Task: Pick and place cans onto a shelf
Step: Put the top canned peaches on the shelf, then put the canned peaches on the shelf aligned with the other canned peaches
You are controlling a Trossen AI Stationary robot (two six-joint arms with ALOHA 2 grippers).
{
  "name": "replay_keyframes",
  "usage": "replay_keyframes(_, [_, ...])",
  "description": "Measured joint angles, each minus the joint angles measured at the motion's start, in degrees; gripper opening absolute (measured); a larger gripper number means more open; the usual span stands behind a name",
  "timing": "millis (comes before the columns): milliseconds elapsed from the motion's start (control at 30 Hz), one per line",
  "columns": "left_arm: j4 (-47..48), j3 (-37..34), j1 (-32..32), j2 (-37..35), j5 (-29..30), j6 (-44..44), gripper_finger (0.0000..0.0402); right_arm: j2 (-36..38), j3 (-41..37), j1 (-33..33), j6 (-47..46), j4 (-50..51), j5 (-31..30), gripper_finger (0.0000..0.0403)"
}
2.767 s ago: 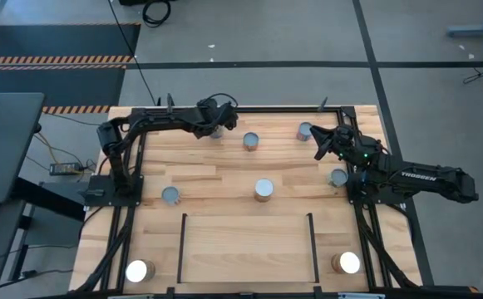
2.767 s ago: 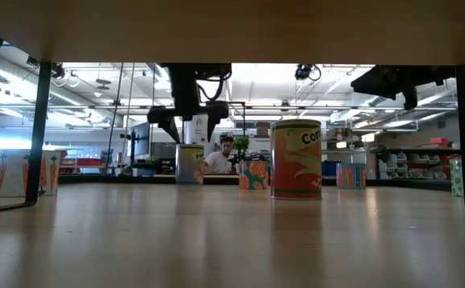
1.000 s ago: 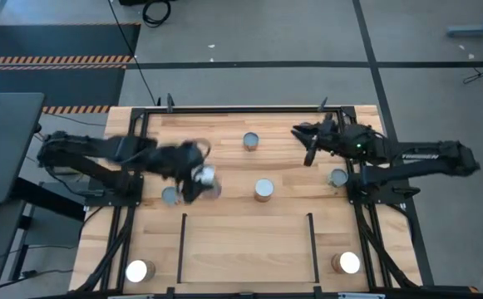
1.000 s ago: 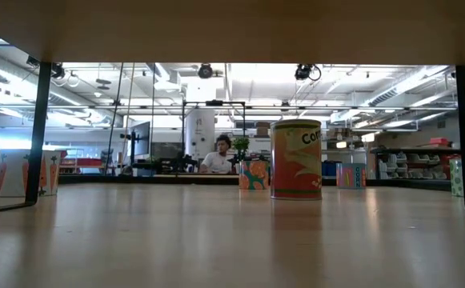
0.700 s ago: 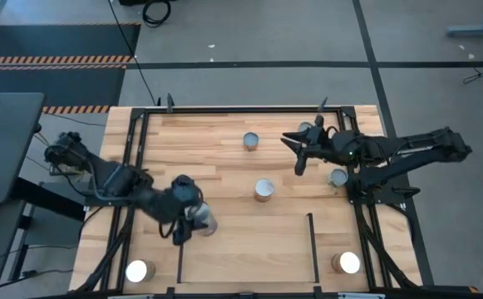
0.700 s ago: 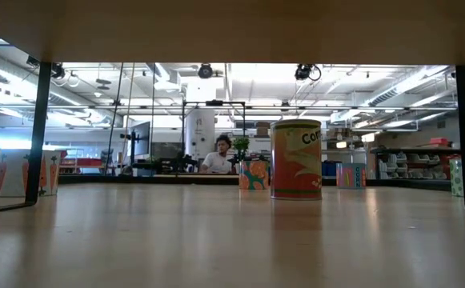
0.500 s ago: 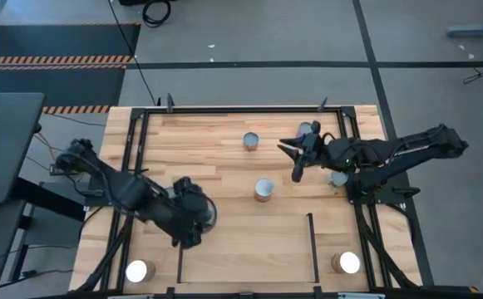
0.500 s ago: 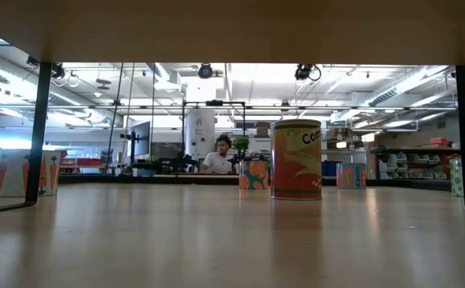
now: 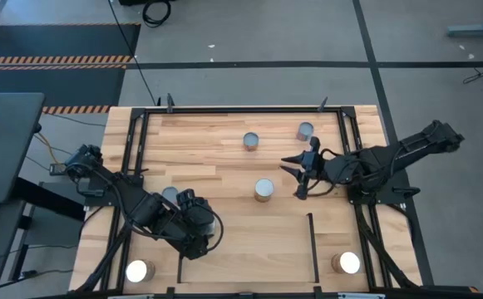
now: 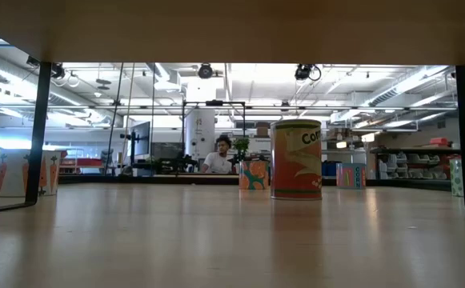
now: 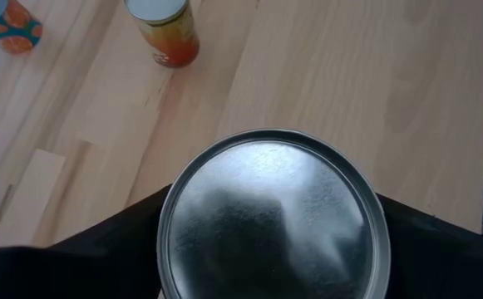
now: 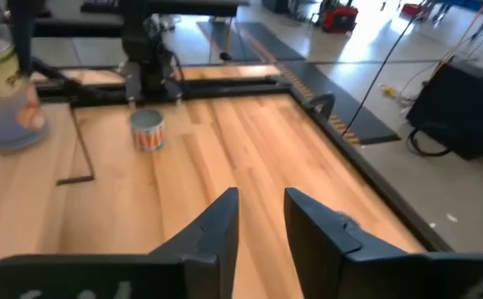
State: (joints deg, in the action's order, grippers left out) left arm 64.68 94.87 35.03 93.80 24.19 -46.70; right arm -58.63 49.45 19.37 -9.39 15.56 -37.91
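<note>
My left gripper (image 9: 199, 234) hangs over the left black rail (image 9: 181, 249) of the pale shelf (image 9: 249, 249). It is shut on a can with a grey metal top (image 11: 270, 220), which the gripper hides in the high view. My right gripper (image 9: 295, 178) is open and holds nothing. It hangs to the right of the middle can (image 9: 263, 189), fingers toward it, and the right wrist view shows a small gap between its fingers (image 12: 262, 224). Other cans stand on their bases on the planks: two at the far side (image 9: 251, 141) (image 9: 306, 130) and one by the left arm (image 9: 170, 195). My left gripper pinches the can by its side wall just under the top rim (image 11: 168, 241). One dark finger (image 11: 100, 257) lies on each opposite side. The fingers slant down from above and from the table's left. Whether the can's base touches the wood is hidden.
White-topped cans stand at the near left (image 9: 138, 271) and near right (image 9: 349, 262) corners, outside the shelf's rails. The right rail (image 9: 312, 247) bounds the panel. The low view shows a tall can (image 10: 296, 158) and a person far behind in the room.
My left gripper has carried the grey-topped can toward the table's near edge, from the far side, left of the far middle can, to the shelf's left rail. My right gripper has swung from the far right toward the table's middle, stopping beside the middle can.
</note>
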Motion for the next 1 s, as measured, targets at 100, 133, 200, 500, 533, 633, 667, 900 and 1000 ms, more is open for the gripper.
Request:
replay_keyframes(100, [0.0, 0.0, 0.3, 0.0, -0.2, 0.0, 0.0352, 0.0, 0.0, 1.0, -1.5, 2.5, 0.0, 0.0139])
replay_keyframes(133, [-0.1, 0.0, 0.3, 0.0, -0.3, 0.1, 0.0354, 0.0, 0.0, 1.3, -1.5, 3.1, 0.1, 0.0150])
replay_keyframes(200, [0.0, 0.0, 0.3, 0.0, -0.3, 0.7, 0.0355, 0.0, 0.0, 1.8, -1.1, 3.9, 0.1, 0.0171])
replay_keyframes(500, [0.9, 0.5, 0.1, -0.6, -1.3, 2.4, 0.0357, 1.3, 0.0, 2.8, -1.1, 5.8, 1.1, 0.0241])
replay_keyframes(533, [1.2, 0.8, 0.2, -0.6, -2.0, 2.7, 0.0357, 1.7, 0.0, 2.8, -1.0, 5.9, 1.2, 0.0245])
replay_keyframes(633, [1.2, 2.0, 0.3, -0.8, -3.9, 4.0, 0.0357, 3.0, 0.0, 2.8, -1.1, 6.6, 1.5, 0.0255])
replay_keyframes(667, [1.3, 2.5, 0.3, -0.8, -4.4, 4.7, 0.0357, 3.4, 0.0, 2.7, -1.1, 7.0, 1.5, 0.0257])
replay_keyframes(900, [3.9, 8.9, -0.7, -0.8, -3.3, 8.8, 0.0357, 7.3, 0.0, 1.1, -6.4, 18.5, 2.6, 0.0262])
replay_keyframes(1000, [6.1, 10.9, -2.2, -0.9, -0.9, 9.1, 0.0357, 8.1, 0.0, 1.0, -8.8, 23.8, 4.5, 0.0262])
